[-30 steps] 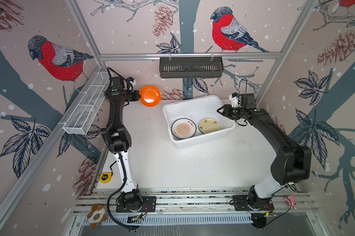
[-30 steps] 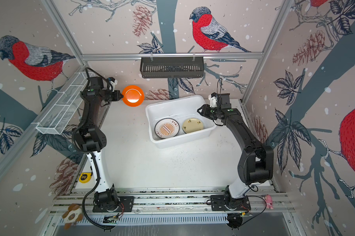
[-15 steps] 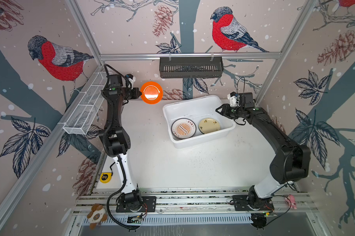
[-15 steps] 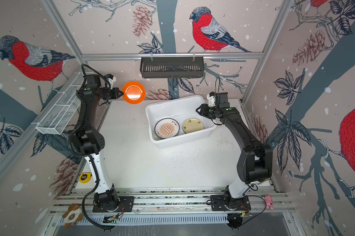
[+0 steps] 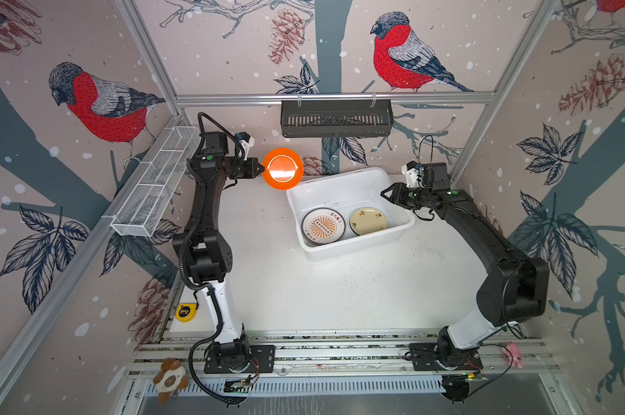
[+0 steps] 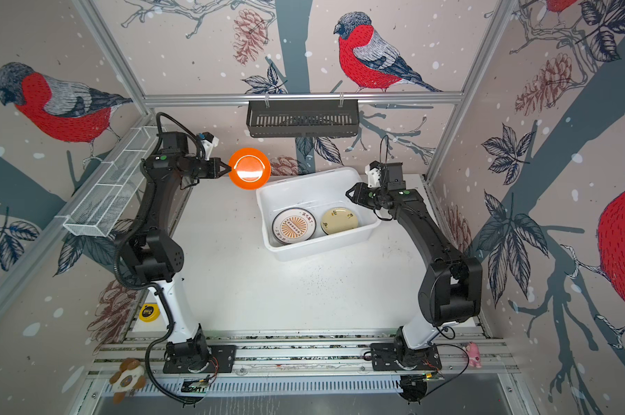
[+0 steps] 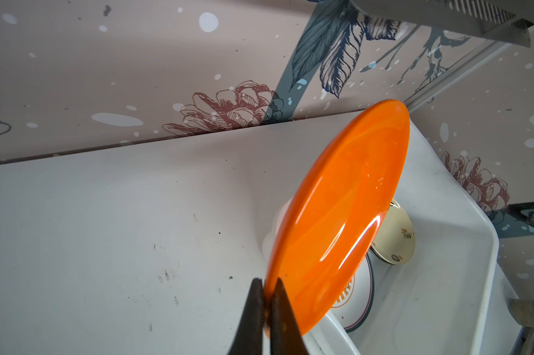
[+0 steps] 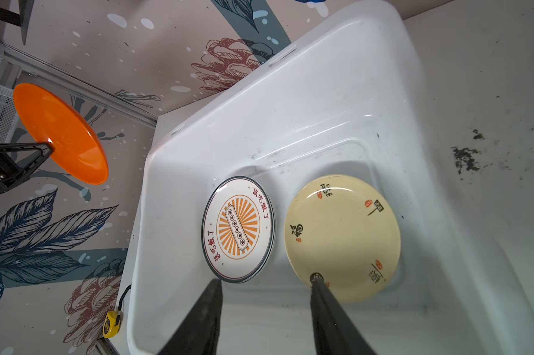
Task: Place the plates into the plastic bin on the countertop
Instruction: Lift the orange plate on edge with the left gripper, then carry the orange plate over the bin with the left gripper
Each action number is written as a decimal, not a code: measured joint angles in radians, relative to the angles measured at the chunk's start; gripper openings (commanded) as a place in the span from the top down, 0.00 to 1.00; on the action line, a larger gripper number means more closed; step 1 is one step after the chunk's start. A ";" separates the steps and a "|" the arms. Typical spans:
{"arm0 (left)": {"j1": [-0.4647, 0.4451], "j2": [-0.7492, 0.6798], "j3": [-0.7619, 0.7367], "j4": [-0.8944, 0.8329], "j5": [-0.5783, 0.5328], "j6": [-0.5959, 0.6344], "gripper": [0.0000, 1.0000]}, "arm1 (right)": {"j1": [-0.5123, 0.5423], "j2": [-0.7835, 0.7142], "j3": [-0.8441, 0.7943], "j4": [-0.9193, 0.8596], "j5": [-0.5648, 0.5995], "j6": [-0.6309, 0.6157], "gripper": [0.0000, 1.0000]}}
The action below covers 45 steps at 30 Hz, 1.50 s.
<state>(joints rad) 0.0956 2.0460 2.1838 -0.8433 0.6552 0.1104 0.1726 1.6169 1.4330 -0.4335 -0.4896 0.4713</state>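
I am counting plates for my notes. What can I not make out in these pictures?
- Plates under the sunburst plate: right wrist view shows only stacked rims, number unclear.
- Anything under the cream plate: covered by it in every view.
- Left wrist view: the orange plate hides most of the sunburst plate.

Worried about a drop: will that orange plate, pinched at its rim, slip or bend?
Probably slippery: the orange plate is glossy with glare streaks, and the left gripper pinches only its rim. Likely stiff: it juts out without sagging. Seemingly light, since that small pinch carries it.
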 measured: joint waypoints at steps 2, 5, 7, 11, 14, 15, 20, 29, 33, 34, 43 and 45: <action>-0.022 -0.017 -0.014 0.000 0.005 0.009 1.00 | -0.004 0.000 0.006 -0.008 0.000 0.000 0.51; -0.050 -0.038 -0.033 -0.003 0.013 0.021 1.00 | -0.010 0.000 0.026 -0.014 0.000 -0.004 0.52; -0.069 -0.050 -0.039 -0.008 0.016 0.028 1.00 | -0.015 0.000 0.039 -0.014 0.000 -0.008 0.52; -0.116 -0.066 -0.041 -0.010 0.016 0.048 1.00 | -0.032 -0.005 0.048 -0.026 0.000 -0.026 0.52; -0.162 -0.073 -0.043 -0.013 0.016 0.064 1.00 | -0.045 -0.019 0.048 -0.037 0.000 -0.027 0.51; -0.180 -0.074 -0.044 -0.014 0.016 0.074 1.00 | -0.051 -0.025 0.048 -0.039 0.000 -0.029 0.51; -0.270 -0.065 -0.051 -0.015 0.014 0.099 1.00 | -0.081 -0.065 0.041 -0.059 0.000 -0.035 0.51; -0.408 0.036 -0.029 -0.010 0.002 0.106 1.00 | -0.126 -0.175 -0.049 -0.064 0.000 -0.051 0.51; -0.435 0.111 0.024 -0.007 -0.002 0.104 1.00 | -0.141 -0.237 -0.097 -0.065 0.000 -0.051 0.51; -0.441 0.128 0.037 -0.006 -0.002 0.101 1.00 | -0.146 -0.255 -0.110 -0.066 0.001 -0.051 0.51; -0.477 0.231 0.100 -0.006 -0.001 0.099 1.00 | -0.187 -0.375 -0.194 -0.082 0.019 -0.052 0.51; -0.478 0.253 0.113 -0.008 0.000 0.101 1.00 | -0.193 -0.397 -0.205 -0.089 0.019 -0.051 0.51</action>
<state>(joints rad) -0.3828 2.2986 2.2967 -0.8509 0.6548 0.2115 -0.0204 1.2198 1.2278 -0.5228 -0.4702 0.4198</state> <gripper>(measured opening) 0.072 0.495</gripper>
